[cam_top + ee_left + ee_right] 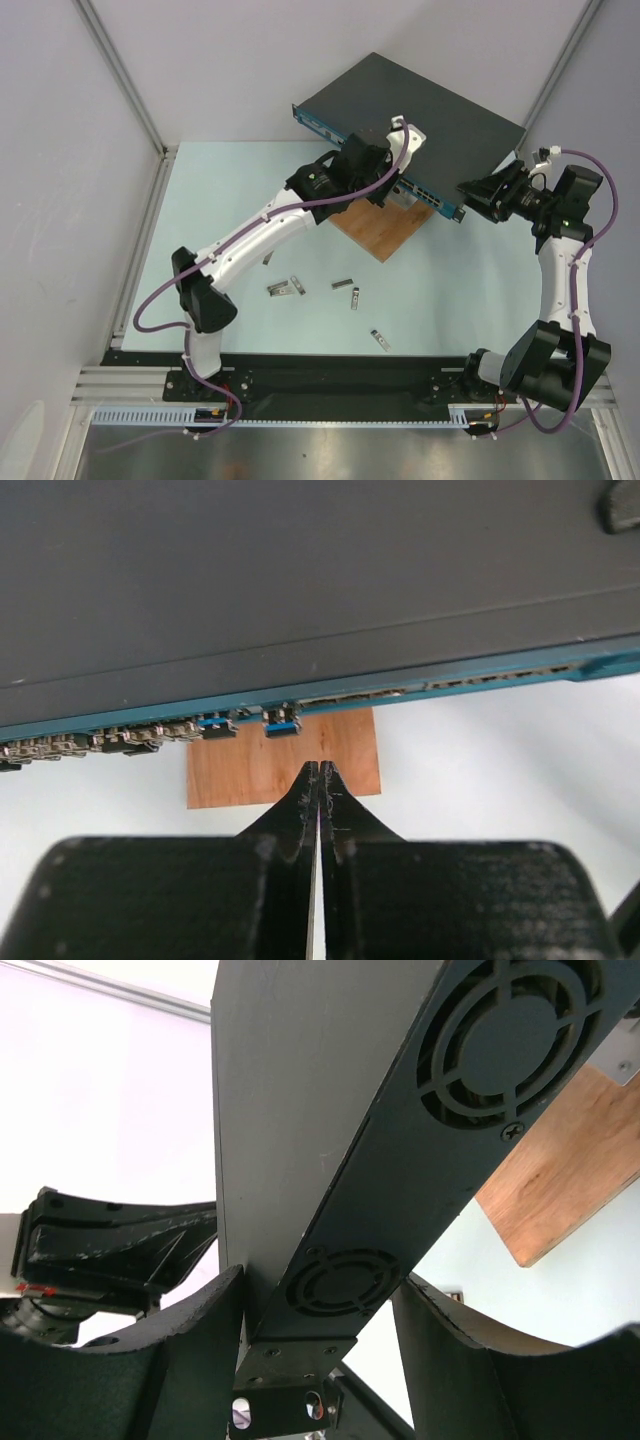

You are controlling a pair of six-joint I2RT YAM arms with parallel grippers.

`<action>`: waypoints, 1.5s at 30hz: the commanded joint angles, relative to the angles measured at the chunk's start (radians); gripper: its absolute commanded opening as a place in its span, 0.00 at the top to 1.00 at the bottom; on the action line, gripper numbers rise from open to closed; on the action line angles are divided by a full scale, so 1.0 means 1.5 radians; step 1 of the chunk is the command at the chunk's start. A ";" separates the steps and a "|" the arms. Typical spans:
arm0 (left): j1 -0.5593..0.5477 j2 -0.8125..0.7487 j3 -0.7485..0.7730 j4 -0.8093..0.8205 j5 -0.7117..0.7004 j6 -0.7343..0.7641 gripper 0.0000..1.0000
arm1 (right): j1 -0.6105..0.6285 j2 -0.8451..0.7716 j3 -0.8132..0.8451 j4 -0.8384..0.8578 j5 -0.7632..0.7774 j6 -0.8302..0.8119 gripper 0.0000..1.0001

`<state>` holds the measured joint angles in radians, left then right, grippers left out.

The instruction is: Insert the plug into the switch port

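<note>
Top view: the switch [420,105] sits at 12 o'clock well above the table [200,220], with the wooden board [385,230] beneath it. Its long axis runs 10 to 4. My left gripper [383,190] is right at the blue front strip [325,128], so the L arm is the one nearer the ports. My right gripper [470,190] is on the switch's 4 o'clock end. Spare plugs [285,288] lie loose on the table at 6 o'clock, well apart from both grippers.

Left wrist view: my left gripper [320,772] is fully closed, fingertips meeting, nothing visible btwn them. The switch [300,570] fills the top and the front strip [450,675] runs 9 to 3. A blue-tabbed plug [282,723] sits in a port at 11 o'clock from my tips, near but not touching, and looks seated as far as I can judge. Any nudge from me would go fwd and a touch left. The board [260,770] shows below.

Right wrist view: my right gripper [320,1285] straddles the fan end of the switch [300,1110], jaws partway open. The fingers [200,1340] seem pressed to either side of it — prob. bracing it. The board [570,1170] is at 3 o'clock.
</note>
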<state>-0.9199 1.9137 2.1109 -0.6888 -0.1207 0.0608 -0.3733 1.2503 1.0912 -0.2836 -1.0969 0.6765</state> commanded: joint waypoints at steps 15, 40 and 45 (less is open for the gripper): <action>0.013 0.032 0.047 0.064 -0.050 0.010 1.00 | 0.031 0.029 -0.002 -0.005 0.000 -0.047 0.78; 0.030 0.071 -0.033 0.335 -0.037 -0.017 1.00 | 0.043 0.042 -0.011 0.016 -0.012 -0.041 1.00; 0.031 0.056 -0.065 0.375 -0.016 -0.007 1.00 | 0.049 0.043 -0.005 0.018 -0.014 -0.045 1.00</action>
<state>-0.9092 1.9175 2.0430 -0.5163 -0.1856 0.0574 -0.3752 1.2785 1.0916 -0.2569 -1.1362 0.6998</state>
